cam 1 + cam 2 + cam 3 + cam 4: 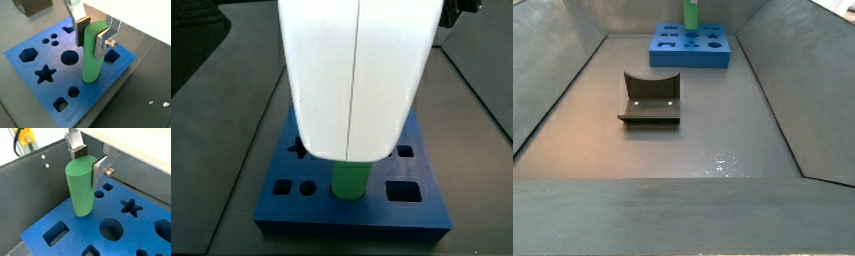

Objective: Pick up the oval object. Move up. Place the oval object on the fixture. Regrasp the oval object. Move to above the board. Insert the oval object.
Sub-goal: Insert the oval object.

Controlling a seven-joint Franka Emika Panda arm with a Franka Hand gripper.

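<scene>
The claw (93, 31) grips the upright oval object (92, 55) tight, its lower end in the oval hole of the board (40, 95)

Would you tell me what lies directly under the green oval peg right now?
The gripper holds the oval object upright over the blue board. Its lower end sits in the oval hole, whose dark rim shows around it.

- The board (688, 49) lies at the far end of the floor (714, 140).
- The fixture (649, 98) stands nearer and left of it, well apart.
- The oval object (93, 52) stands upright on the board, held between the claw (91, 33) fingers.
</scene>
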